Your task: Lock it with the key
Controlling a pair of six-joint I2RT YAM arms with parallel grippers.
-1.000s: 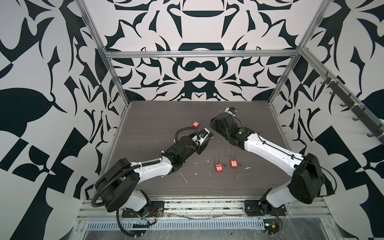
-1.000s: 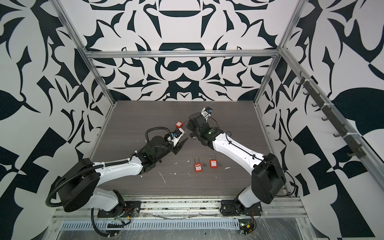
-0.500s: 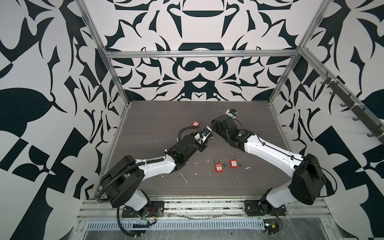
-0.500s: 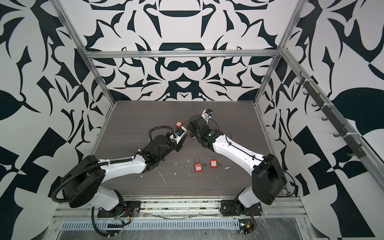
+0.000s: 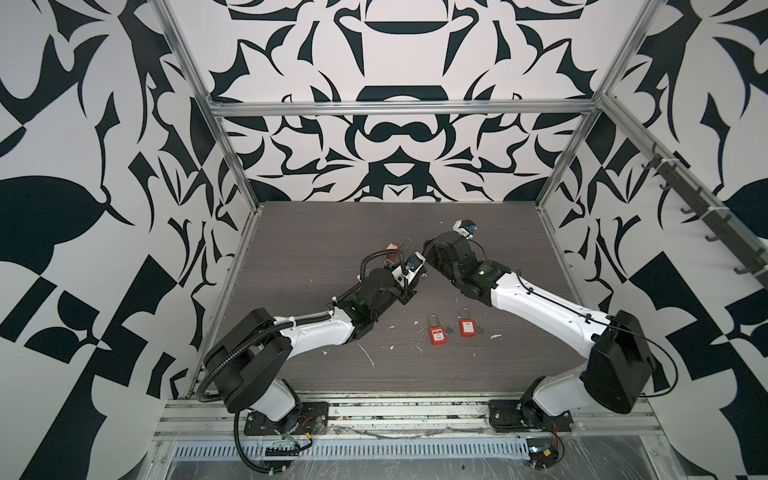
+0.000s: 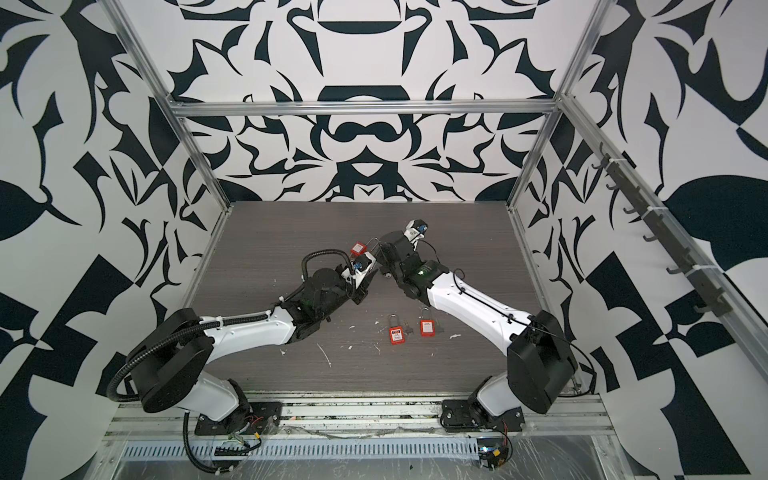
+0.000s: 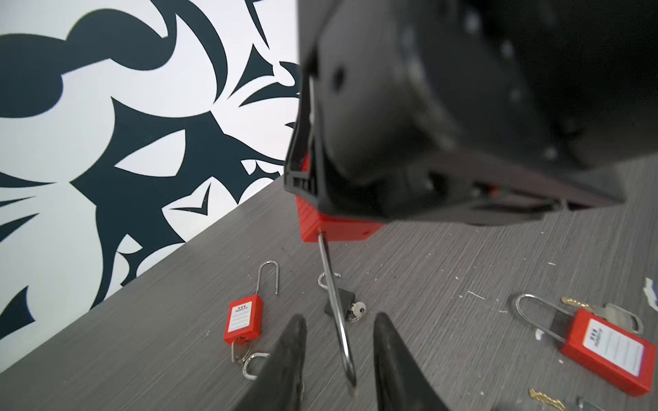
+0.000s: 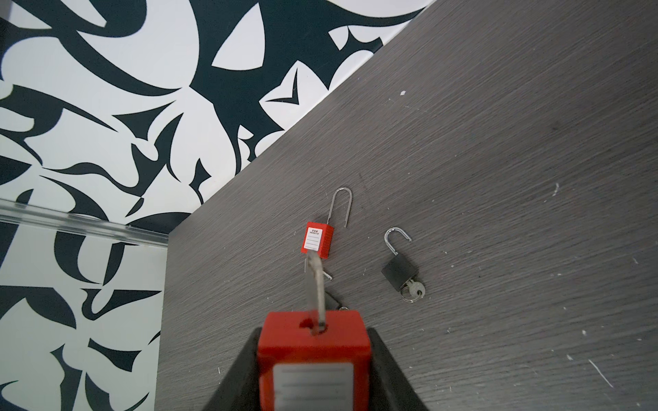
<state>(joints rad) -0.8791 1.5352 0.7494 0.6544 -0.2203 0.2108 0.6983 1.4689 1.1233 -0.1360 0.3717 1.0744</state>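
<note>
Checking in from the remote station. The grey bench [image 5: 299, 232] is flecked with white bits. Over its middle my left arm [image 5: 316, 332] and right arm [image 5: 540, 307] lean in until their ends nearly meet. The right fingers [image 8: 384, 377] are clamped on both sides of the held red padlock [image 8: 313, 356], which hangs in the air above the bench, label facing the wrist camera. Its shackle [image 7: 334, 302] is sprung: one leg sits in the body, the other hole is empty, and the loop end pokes toward the left arm. The left fingers [image 7: 290, 356] are spread a bit with that loop between them and a gap on each side, so nothing's pinched there as far as I can see. I can't spot the held lock's key. Near the front edge one red padlock [image 5: 436, 335] and a second red padlock [image 5: 468, 328] lie side by side with loose keys beside them. Further back lies a third red padlock [image 7: 244, 318], shackle open and key in its base. Near it is a small black padlock [image 8: 399, 272], also open with a key in.
</note>
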